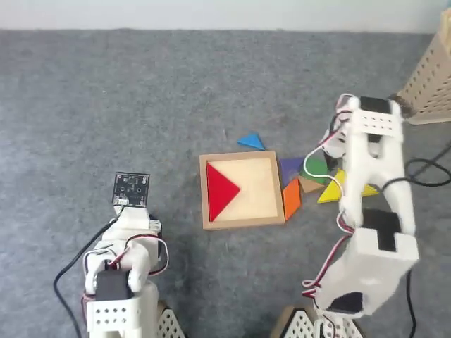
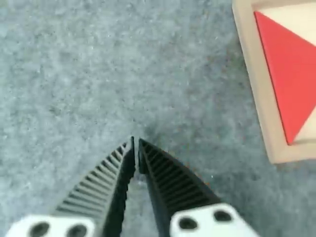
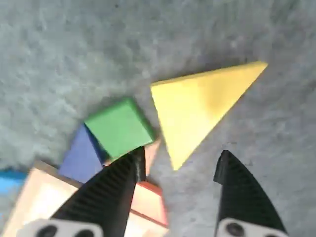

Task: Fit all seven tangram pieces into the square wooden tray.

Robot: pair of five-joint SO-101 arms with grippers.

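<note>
- L gripper (image 2: pixel 136 144): jaws nearly shut, thin slit between the tips, nothing held. Sits low over grey mat (image 2: pixel 74 64), beside the tray's outer edge, not touching it.
- R gripper (image 3: pixel 182 154): jaws wide open, nothing held. One corner of the yellow triangle (image 3: pixel 197 106) lies in the gap betw. the fingers; can't tell if either finger touches it.
- Tray (image 1: pixel 239 155) mid-table, flat on the mat.
- Red triangle (image 1: pixel 220 189) is inside the tray, long side against the wall nearest the L arm. Rest of the tray floor is bare wood.
- Blue triangle (image 1: pixel 251 141) is on the mat just beyond the tray's far rim.
- Orange piece (image 1: pixel 291 198) lies against the tray's outer wall on the R-arm side.
- Purple piece (image 1: pixel 290 167), tan piece (image 1: pixel 309 184) and green square (image 1: pixel 317 167) are clustered next to the orange one, partly under the R arm.
- Green square touches the purple piece; the yellow triangle is just beside the green.
- Wooden pegboard block (image 1: pixel 433 77) stands at the far corner, well apart from the tray.
</note>
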